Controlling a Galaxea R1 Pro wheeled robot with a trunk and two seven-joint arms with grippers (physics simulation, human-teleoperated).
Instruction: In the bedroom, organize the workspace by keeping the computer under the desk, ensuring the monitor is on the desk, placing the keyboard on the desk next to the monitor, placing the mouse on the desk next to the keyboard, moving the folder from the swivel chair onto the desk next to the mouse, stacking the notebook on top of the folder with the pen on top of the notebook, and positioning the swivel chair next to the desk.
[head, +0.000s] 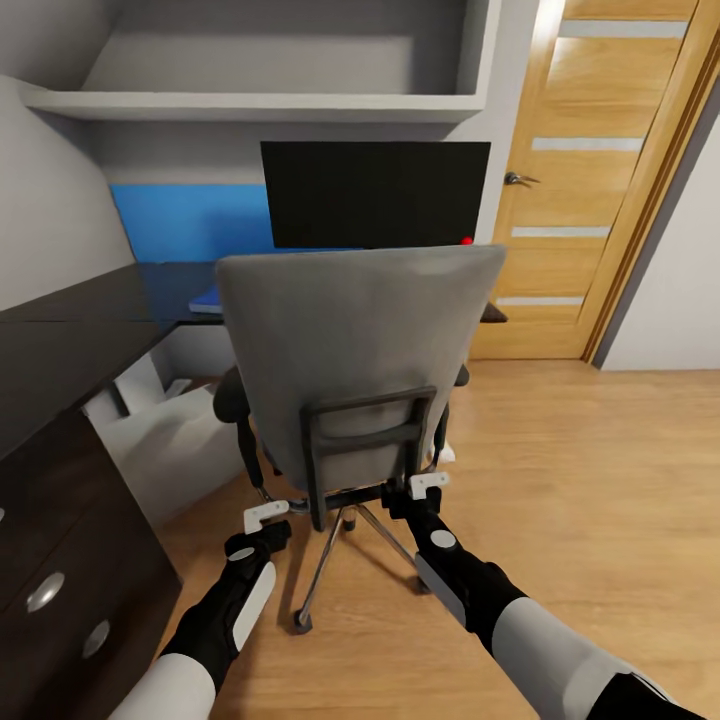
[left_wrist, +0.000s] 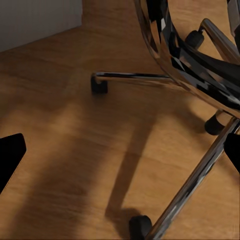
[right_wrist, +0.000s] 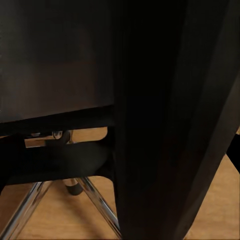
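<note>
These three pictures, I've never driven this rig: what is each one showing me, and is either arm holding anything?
The big picture looks down from the robot's head. The left gripper and right gripper reach low behind the grey swivel chair, which faces the black desk and the monitor. Something blue lies on the desk beyond the chair.

The other two pictures come from cameras by each gripper. The left one sees the chair's chrome base and the floor; its fingers look apart, holding nothing. The right one is pressed close to dark chair parts; I cannot tell its grip.

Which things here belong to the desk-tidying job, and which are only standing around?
Job:
swivel chair
monitor
desk
folder, on the desk
left pincer
right pincer

Not job:
door
wall shelf
</note>
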